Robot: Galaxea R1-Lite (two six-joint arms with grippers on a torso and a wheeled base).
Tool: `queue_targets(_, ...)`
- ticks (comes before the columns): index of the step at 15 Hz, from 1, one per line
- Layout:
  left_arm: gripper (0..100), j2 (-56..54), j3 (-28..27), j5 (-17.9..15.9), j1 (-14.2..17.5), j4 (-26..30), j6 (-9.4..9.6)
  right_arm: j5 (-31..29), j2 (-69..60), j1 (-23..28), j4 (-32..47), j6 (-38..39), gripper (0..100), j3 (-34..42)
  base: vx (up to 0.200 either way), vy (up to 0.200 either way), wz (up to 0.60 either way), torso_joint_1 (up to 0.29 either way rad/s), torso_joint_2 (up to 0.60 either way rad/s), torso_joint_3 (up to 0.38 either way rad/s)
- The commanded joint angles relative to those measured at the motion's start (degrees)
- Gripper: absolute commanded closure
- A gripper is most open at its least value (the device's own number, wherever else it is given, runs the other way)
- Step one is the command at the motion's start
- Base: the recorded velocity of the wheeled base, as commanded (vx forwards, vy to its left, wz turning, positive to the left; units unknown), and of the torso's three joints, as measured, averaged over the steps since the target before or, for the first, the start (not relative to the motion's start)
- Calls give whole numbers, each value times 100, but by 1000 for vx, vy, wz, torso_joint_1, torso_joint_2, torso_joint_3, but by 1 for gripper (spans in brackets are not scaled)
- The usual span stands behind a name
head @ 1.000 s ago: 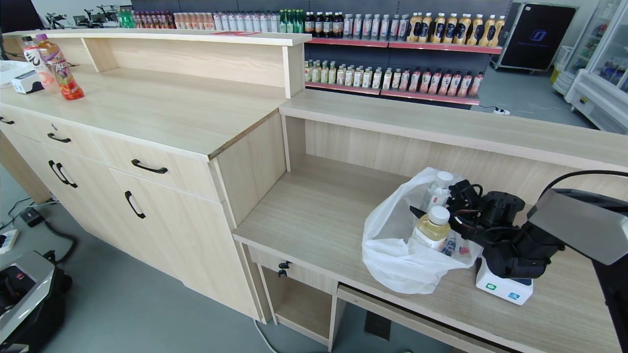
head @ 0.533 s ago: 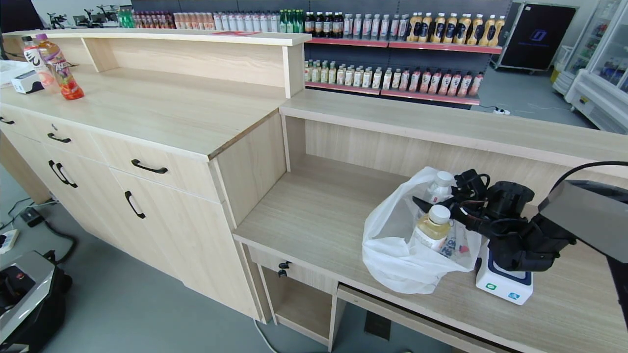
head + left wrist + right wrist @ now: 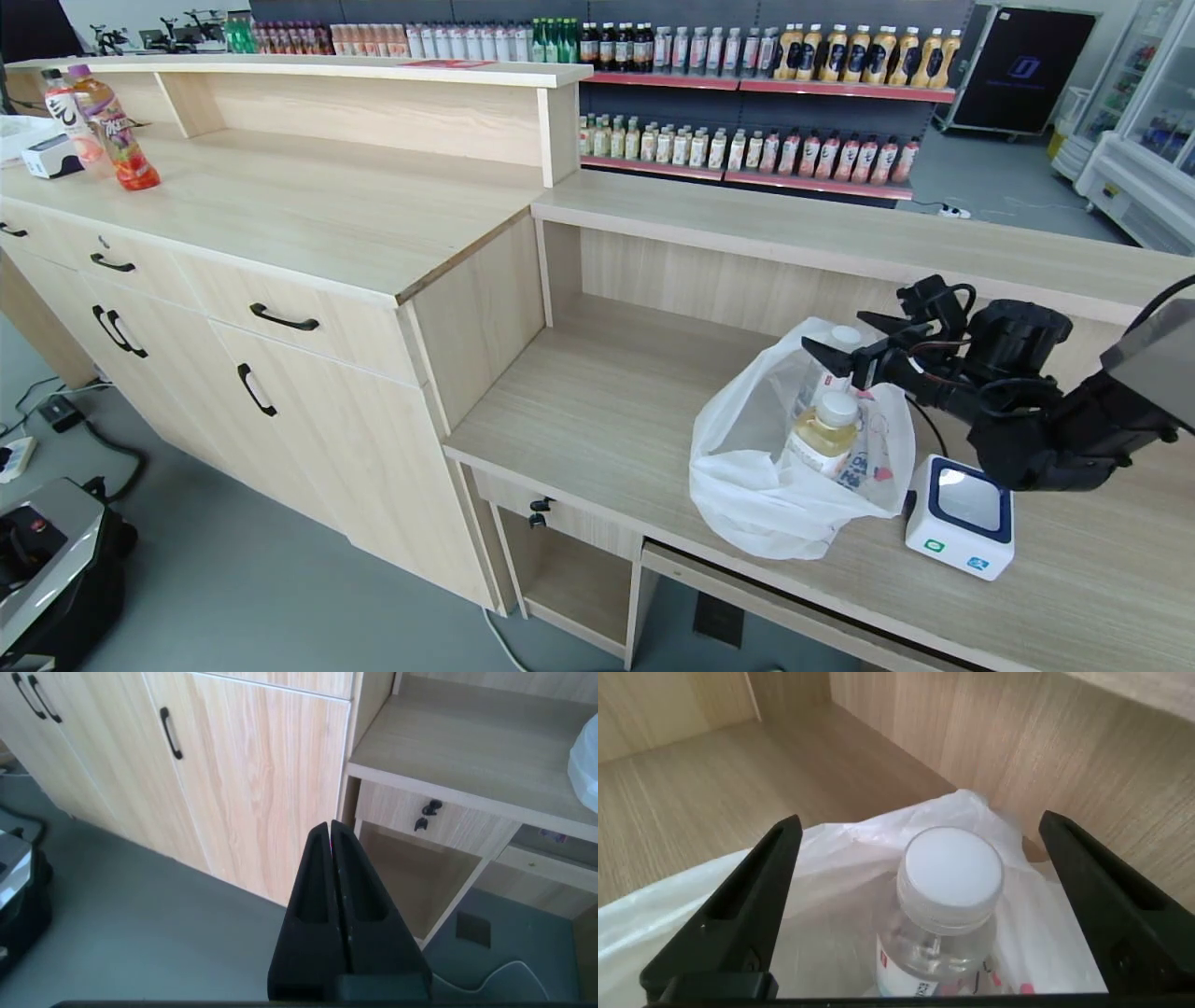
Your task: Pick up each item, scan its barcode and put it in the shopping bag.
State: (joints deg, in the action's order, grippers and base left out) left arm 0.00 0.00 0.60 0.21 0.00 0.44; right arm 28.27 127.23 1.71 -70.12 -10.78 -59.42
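Observation:
A white plastic shopping bag (image 3: 766, 467) stands on the lower counter. Inside it are a yellow-drink bottle (image 3: 822, 434) and a clear bottle with a white cap (image 3: 836, 359), both upright. My right gripper (image 3: 859, 350) hangs open just above the clear bottle, holding nothing. In the right wrist view the clear bottle's cap (image 3: 951, 875) lies between and below the two spread fingers (image 3: 738, 924), inside the shopping bag (image 3: 831, 915). A white barcode scanner (image 3: 962, 515) sits on the counter right of the bag. My left gripper (image 3: 334, 873) is shut and empty, held well above counter height.
Two drink bottles (image 3: 107, 126) and a small white box (image 3: 51, 154) stand at the far left of the upper counter (image 3: 308, 224). Behind the counter run shelves of bottles (image 3: 747, 93). The lower counter's left half (image 3: 597, 401) is bare wood.
My right gripper has risen out of the bag, uncovering the scanner. The clear bottle stays in the bag. The left arm has not moved.

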Motion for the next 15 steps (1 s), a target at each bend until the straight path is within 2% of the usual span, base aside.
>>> queue_targets(1,100,0,0,2,6,0,0,-23,-920,-4,42,-126,0,642,0,0,0,0,0,0)
queue_targets(5,100,0,0,2,6,0,0,-357,-2757,-4,860,-337,0,1995,0,0,0,0,0,0)
queue_targets(7,100,0,0,2,6,0,0,-1377,-3829,49,1115,-1058,0,2725,0,0,0,0,0,0)
queue_targets(8,100,0,0,2,6,0,0,-1825,-4066,75,1123,-1339,0,2848,0,0,-600,2,2,2)
queue_targets(11,100,0,0,2,6,0,0,-2713,-4778,14,1545,-1331,0,2778,0,0,-600,4,1,6)
queue_targets(15,100,0,0,2,6,0,0,-3723,-5437,-21,3602,-627,0,1688,0,0,-600,7,0,2)
